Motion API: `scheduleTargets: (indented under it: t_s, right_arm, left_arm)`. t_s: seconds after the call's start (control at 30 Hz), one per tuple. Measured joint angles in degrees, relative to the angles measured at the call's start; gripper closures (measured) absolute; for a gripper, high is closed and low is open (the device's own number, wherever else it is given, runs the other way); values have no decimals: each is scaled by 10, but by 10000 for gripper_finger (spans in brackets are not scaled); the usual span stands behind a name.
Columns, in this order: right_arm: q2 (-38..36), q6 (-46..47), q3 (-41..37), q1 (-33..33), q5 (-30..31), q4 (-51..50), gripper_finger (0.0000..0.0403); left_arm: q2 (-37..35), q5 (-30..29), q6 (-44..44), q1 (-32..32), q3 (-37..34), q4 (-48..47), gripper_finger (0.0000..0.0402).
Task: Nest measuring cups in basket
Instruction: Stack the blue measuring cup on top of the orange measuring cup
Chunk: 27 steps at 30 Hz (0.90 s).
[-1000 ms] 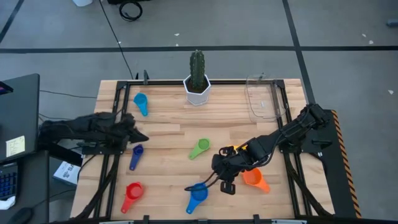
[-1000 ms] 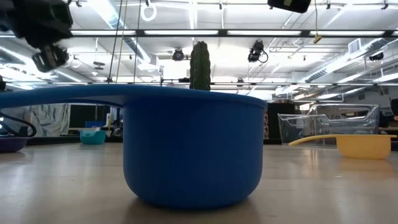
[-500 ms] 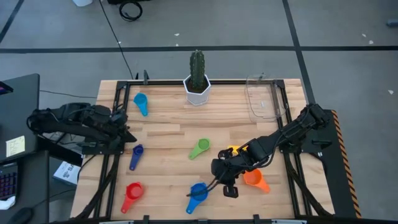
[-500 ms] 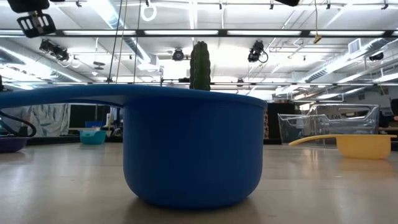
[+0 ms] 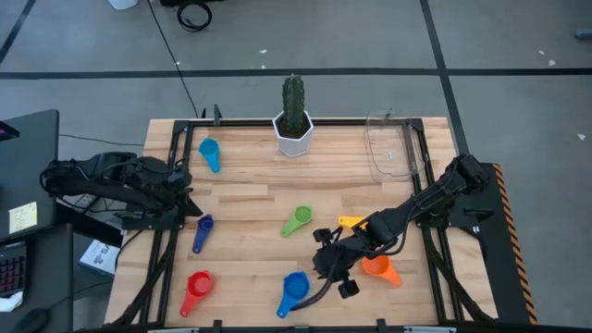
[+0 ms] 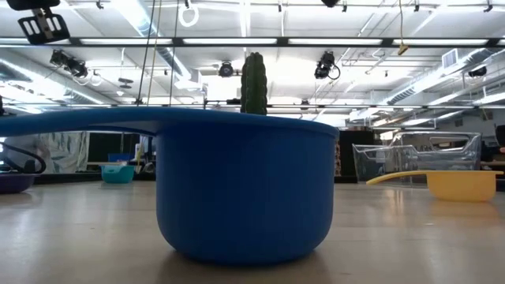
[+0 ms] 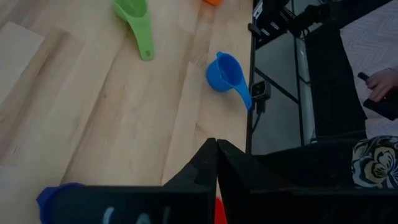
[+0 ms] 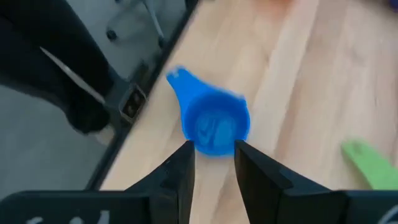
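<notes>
Right end effector point(image 5: 326, 265) high above blue cup point(image 5: 294, 288), fingers parted, orange cup point(image 5: 377, 268) beside, left end effector point(image 5: 191, 207) clenched.

Table point(image 5: 250, 199) pale planked wood, matt; blue cup point(image 6: 237, 189) smooth plastic; basket point(image 5: 389, 148) clear plastic.

Left arm folded back at the table's left edge, its gripper point(image 5: 189, 205) just over the edge, fingers point(image 7: 211, 163) pressed together with nothing between them. Right arm stretched from the right side across the table towards the near edge, wrist angled down; its gripper point(image 5: 331, 271) hangs above the tabletop, fingers point(image 8: 181, 168) parted by a narrow gap, empty
</notes>
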Motion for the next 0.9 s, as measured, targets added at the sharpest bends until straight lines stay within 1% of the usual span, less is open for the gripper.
scheduleTargets:
  t_s: [0.2,0.27,0.37,0.47,0.53,0.73,0.9]
  right_arm:
    - [0,-30,-52,0,5,96,285]
    - [0,-31,-68,0,6,109,285]
    - [0,-7,-79,0,6,126,285]
    - [0,24,-83,0,10,132,285]
    - [0,29,-82,0,10,149,285]
    - [0,33,-82,0,10,150,286]
    - [-2,29,-82,0,10,159,294]
  left_arm:
    - [0,0,0,0,0,-6,388]
    - [0,0,0,0,0,-6,388]
    - [1,0,0,0,0,-6,388]
    - [7,15,0,0,-11,9,388]
    - [21,29,0,0,-17,29,388]
    - [75,53,0,0,-18,33,394]
    - [129,71,0,-32,-18,78,396]
